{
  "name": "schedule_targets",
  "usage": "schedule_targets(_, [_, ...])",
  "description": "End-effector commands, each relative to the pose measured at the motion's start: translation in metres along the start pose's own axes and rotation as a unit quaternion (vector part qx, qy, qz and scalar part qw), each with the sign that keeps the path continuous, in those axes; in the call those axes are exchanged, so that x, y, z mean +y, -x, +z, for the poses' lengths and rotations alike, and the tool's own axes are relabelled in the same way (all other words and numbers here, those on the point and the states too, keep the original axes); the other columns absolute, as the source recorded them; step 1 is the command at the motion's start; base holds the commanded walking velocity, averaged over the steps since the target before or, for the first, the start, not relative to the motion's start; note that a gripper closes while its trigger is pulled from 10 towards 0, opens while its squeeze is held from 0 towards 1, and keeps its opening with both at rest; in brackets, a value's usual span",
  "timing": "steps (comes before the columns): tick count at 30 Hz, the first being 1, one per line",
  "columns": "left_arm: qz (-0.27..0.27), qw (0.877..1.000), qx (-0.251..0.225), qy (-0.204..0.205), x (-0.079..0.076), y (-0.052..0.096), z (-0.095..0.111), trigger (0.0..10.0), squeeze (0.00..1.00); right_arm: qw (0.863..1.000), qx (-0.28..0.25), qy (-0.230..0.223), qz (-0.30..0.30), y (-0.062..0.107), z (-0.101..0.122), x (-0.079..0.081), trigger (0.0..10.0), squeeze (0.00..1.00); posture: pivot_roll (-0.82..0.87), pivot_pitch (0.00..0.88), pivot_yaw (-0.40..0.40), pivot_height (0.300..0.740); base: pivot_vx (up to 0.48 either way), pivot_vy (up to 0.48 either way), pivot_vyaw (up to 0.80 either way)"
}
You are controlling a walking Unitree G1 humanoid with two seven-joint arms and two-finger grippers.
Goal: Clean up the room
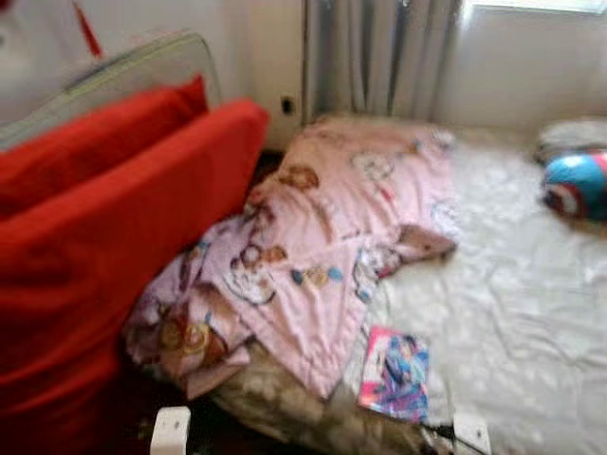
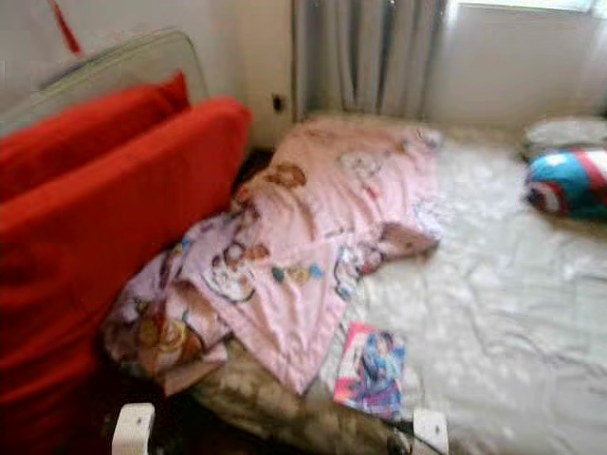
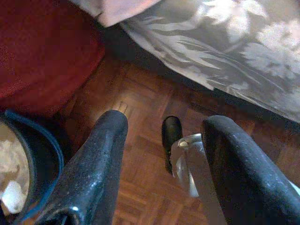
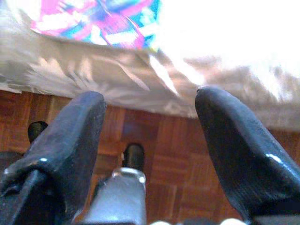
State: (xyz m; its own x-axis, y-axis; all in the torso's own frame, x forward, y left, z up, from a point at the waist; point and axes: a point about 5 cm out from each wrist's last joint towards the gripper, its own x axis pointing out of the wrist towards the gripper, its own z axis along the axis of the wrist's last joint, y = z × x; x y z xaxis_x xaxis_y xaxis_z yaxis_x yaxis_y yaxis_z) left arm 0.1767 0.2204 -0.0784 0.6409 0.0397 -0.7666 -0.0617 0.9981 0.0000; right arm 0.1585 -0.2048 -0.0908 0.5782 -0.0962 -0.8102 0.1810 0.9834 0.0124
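In the left eye view, a bed [image 1: 512,313] with a pale flowered sheet takes up the centre and right of the frame, with a crumpled pink cartoon-print blanket [image 1: 322,246] lying across its left half and spilling over the near left corner. A pink and blue magazine [image 1: 395,373] lies flat on the sheet at lower centre, just beside the blanket's lower edge. A blue, red and white round cushion [image 1: 577,184] rests at the right edge, well apart from the magazine. Red cushions [image 1: 104,227] lean at the left, grey curtains [image 1: 379,57] hang at the top. In the left wrist view, the left end effector [image 3: 164,159] hangs over brown parquet floor [image 3: 140,187], its two black fingers spread wide and holding nothing; the bed's edge runs across the upper right. In the right wrist view, the right end effector [image 4: 150,136] is likewise spread wide and empty above the parquet, with the magazine [image 4: 93,21] at upper left on the bed's edge.
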Motion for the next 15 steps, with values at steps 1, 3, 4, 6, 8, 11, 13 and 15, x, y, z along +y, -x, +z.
schedule_targets(1, [0.003,1.000,0.011,0.000,0.0039,0.0016,-0.0047,10.0,0.00,1.000,-0.009,-0.001,0.008,-0.0015,0.0052,0.0064,10.0,0.00,0.01,0.001,0.009,0.740,0.255,0.000,0.80])
schedule_targets(3, [0.003,1.000,0.011,0.001,0.0039,0.0016,-0.0048,10.0,0.00,1.000,-0.012,-0.015,0.005,-0.0016,0.0057,0.0063,10.0,0.00,0.01,0.001,0.009,0.740,0.257,0.000,0.00])
schedule_targets(4, [0.003,1.000,0.011,0.001,0.0038,0.0016,-0.0048,10.0,0.00,1.000,-0.012,-0.016,0.004,-0.0016,0.0058,0.0062,10.0,0.00,0.01,0.001,0.008,0.740,0.255,0.000,0.00])
schedule_targets(6, [0.003,1.000,0.011,0.000,0.0037,0.0016,-0.0048,10.0,0.00,1.000,-0.014,-0.015,0.005,-0.0015,0.0061,0.0057,10.0,0.00,0.01,0.001,0.008,0.740,0.253,0.000,0.00])
schedule_targets(8, [0.003,1.000,0.010,-0.001,0.0037,0.0016,-0.0047,10.0,0.00,1.000,-0.014,-0.015,0.004,-0.0015,0.0060,0.0052,10.0,0.00,0.01,0.001,0.007,0.740,0.127,0.000,0.00])
schedule_targets(11, [0.004,1.000,0.006,-0.005,0.0039,0.0017,-0.0041,10.0,0.00,1.000,-0.016,-0.015,0.002,-0.0013,0.0064,0.0043,10.0,0.00,0.01,0.003,0.007,0.740,0.000,0.000,0.00])
schedule_targets(13, [0.002,1.000,-0.003,0.000,0.0035,0.0018,-0.0029,10.0,0.00,1.000,-0.021,-0.013,0.001,-0.0013,0.0074,0.0037,10.0,0.00,0.01,0.003,0.006,0.740,0.000,0.000,0.00])
schedule_targets(15, [0.001,1.000,-0.006,0.001,0.0035,0.0019,-0.0024,10.0,0.00,1.000,-0.024,-0.011,-0.001,-0.0013,0.0082,0.0029,10.0,0.00,0.01,0.003,0.007,0.740,0.000,0.000,0.00])
